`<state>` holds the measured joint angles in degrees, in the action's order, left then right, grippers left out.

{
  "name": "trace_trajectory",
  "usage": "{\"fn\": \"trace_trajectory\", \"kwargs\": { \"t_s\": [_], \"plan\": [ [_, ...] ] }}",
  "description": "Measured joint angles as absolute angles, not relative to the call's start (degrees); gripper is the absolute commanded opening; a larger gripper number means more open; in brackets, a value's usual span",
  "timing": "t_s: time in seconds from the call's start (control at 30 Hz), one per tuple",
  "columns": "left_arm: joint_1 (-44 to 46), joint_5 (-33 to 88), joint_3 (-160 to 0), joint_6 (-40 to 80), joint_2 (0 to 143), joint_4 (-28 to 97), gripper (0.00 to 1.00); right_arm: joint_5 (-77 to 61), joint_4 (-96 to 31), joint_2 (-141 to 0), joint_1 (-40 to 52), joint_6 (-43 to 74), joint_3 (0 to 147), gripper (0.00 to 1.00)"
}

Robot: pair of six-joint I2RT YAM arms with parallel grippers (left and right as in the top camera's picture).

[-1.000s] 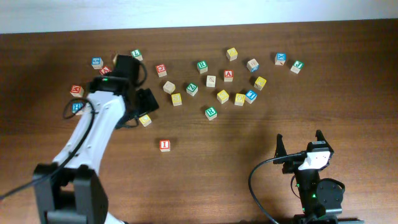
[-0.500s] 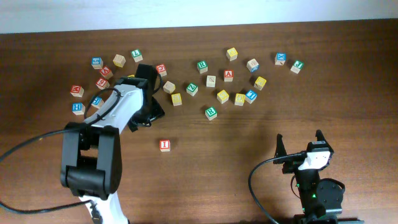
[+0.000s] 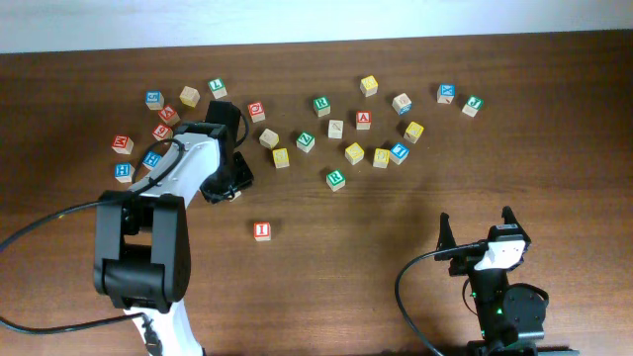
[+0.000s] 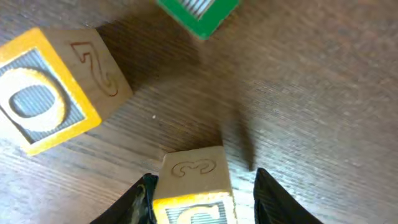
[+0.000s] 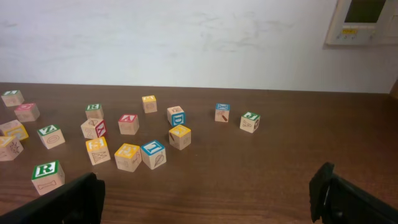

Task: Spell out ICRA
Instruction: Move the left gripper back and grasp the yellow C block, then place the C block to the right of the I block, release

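The left claw (image 4: 205, 186) stands apart, its two dark fingers flanking a yellow-framed cube (image 4: 193, 177) at the bottom of the wrist view. The left finger is at the cube's edge, while a strip of wood grain shows between the cube and the right finger, so nothing is clamped. The cube is pale wood with square corners, and its side bears a carved, curly mark (perhaps a 3). Up and to the left lies the O block (image 4: 50, 93), turned at an angle in the frame. It has a yellow border round a grey ribbed panel with a raised yellow O. A green-edged block (image 4: 199, 11) is cut off by the top edge. All sit on the dark, streaky wooden counter (image 3: 396, 257).

From overhead, the red-framed I block (image 3: 262, 230) sits alone below the left claw, lower centre-left, well apart from the scatter of cubes across the upper frame. The green R block (image 3: 335, 179) lies near the centre, and the red A block (image 3: 363, 120) is above and right of it. The right claw (image 3: 478, 229), at lower right, is spread wide and holds nothing.
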<state>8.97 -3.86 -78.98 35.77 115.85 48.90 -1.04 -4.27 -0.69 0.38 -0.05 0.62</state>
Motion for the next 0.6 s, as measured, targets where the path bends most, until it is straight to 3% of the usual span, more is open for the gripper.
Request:
{"fn": "trace_trajectory", "kwargs": {
  "t_s": [0.37,0.6],
  "plan": [
    [9.0,-3.9,-79.0,35.6,115.9,48.6,0.4,-1.1,-4.3,-0.7,0.4,0.0,0.6,0.98],
    [9.0,-3.9,-79.0,35.6,116.5,48.6,0.32,-1.1,-4.3,-0.7,0.4,0.0,0.6,0.98]
  ]
}}
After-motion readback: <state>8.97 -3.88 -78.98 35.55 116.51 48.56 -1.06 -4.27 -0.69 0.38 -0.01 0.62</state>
